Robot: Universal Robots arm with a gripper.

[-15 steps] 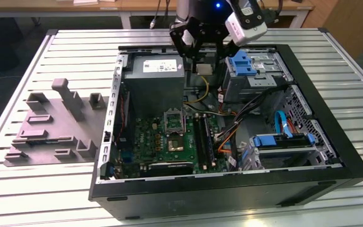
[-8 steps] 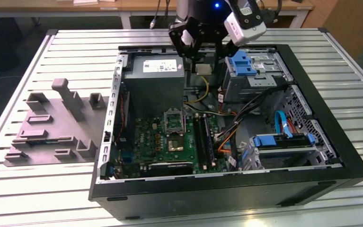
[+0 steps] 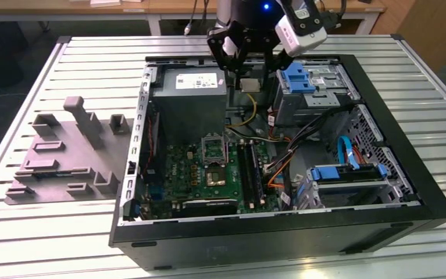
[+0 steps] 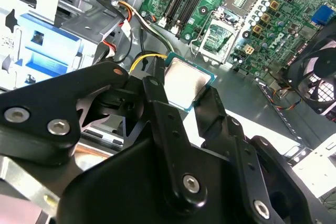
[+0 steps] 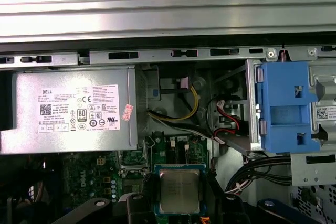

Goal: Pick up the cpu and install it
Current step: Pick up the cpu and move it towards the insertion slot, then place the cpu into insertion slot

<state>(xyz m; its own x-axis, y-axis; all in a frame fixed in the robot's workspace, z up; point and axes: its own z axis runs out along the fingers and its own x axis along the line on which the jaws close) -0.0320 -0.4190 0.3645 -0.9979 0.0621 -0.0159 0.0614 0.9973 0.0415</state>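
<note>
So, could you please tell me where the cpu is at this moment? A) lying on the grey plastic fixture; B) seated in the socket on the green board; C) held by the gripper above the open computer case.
C: in the second wrist view the gripper is shut on the edges of the cpu, and in the exterior view it hangs above the open computer case.

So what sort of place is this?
Probably a lab or workshop assembly bench: an open PC case on a slatted metal table, a grey fixture beside it, wooden desks behind. The gripper holds the cpu.
</note>
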